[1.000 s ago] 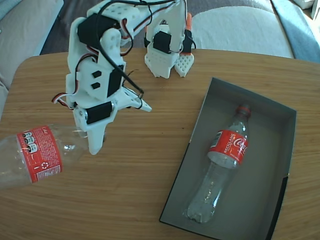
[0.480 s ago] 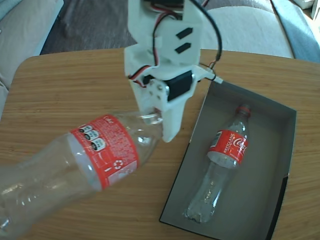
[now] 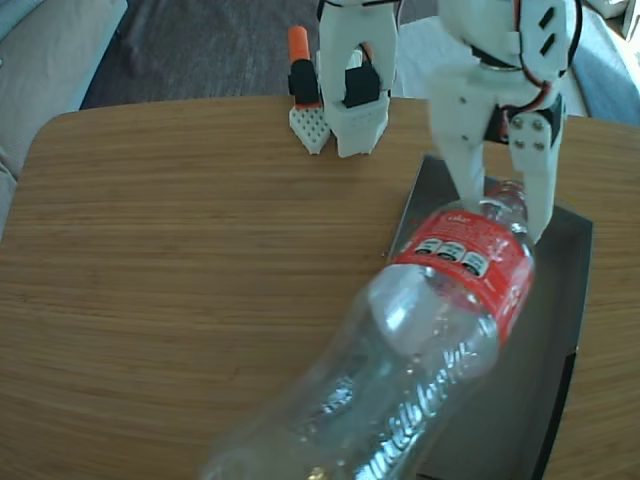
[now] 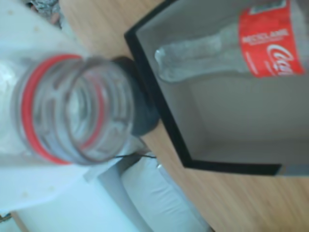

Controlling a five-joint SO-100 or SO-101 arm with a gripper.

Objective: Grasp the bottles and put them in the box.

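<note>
My gripper (image 3: 505, 210) hangs over the far end of the dark grey box (image 3: 562, 290) and is shut on the neck of a clear Coca-Cola bottle (image 3: 440, 320). That bottle slants down toward the camera in the fixed view, red label uppermost, and covers most of the box. In the wrist view its open mouth with the red ring (image 4: 72, 111) fills the left side, between white fingers (image 4: 29, 43). A second bottle (image 4: 231, 48) lies flat inside the box (image 4: 159, 111), seen only in the wrist view.
A second arm's white gripper (image 3: 350, 95), with an orange-topped finger (image 3: 300, 60), is at the far edge of the wooden table (image 3: 180, 280). Grey cushions (image 3: 50, 60) lie beyond the table. The table's left half is bare wood.
The gripper has swung from the table's left to over the box, carrying the bottle by its neck. The bottle has risen off the table and now hides the bottle in the box in the fixed view.
</note>
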